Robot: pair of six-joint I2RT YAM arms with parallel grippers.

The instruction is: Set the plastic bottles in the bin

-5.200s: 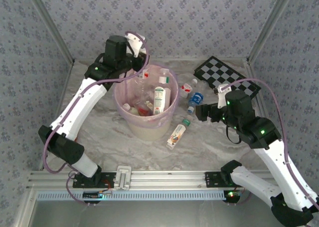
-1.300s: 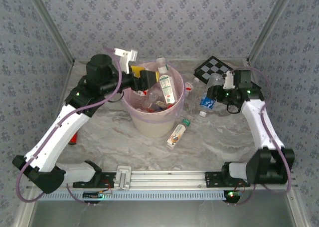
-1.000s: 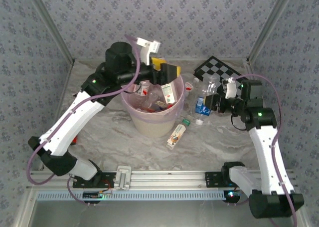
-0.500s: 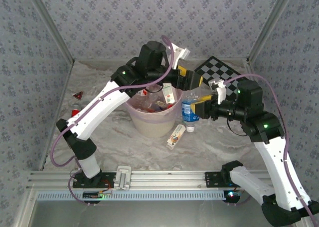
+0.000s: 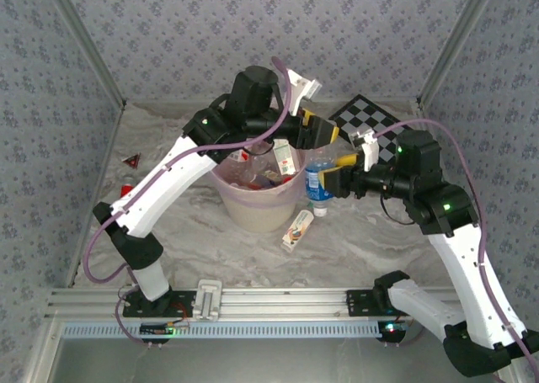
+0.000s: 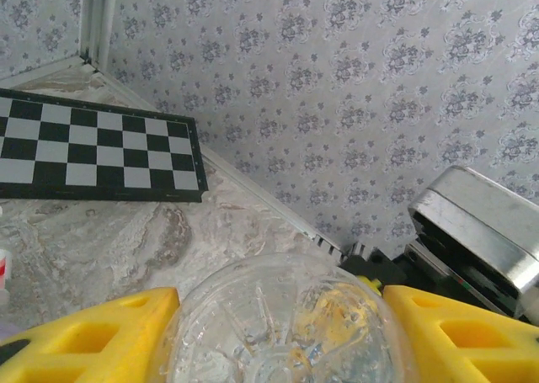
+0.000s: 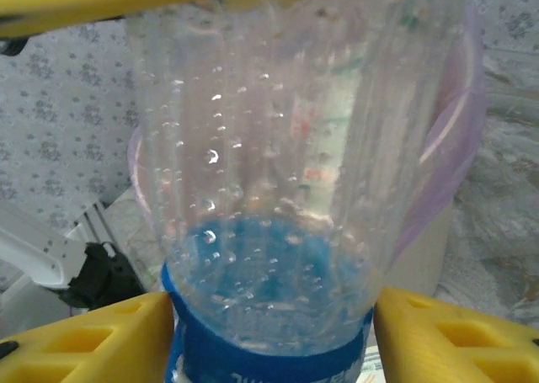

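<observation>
A clear plastic bottle with a blue label [image 5: 316,183] hangs cap-down just right of the bin [image 5: 253,208], a cream bucket with a pink liner that holds several bottles [image 5: 286,157]. My left gripper [image 5: 322,132] reaches across the bin and is shut on this bottle's ribbed base [image 6: 278,316], a yellow finger [image 6: 93,332] pressed to each side. My right gripper [image 5: 335,171] stands open around the blue label [image 7: 261,349], its fingers [image 7: 438,332] flanking the bottle. The pink liner [image 7: 472,105] shows behind the bottle. An orange-white bottle [image 5: 296,229] lies on the table in front of the bin.
The chequered board [image 5: 370,120] lies at the back right, under and beyond the left gripper [image 6: 93,160]. A small red triangle [image 5: 131,159] and a red object [image 5: 126,188] sit at the far left. Patterned walls close in the marble table.
My left gripper has closed on the bottle's base. The right gripper's jaws have narrowed around the label. Both arms and the bottle have moved up.
</observation>
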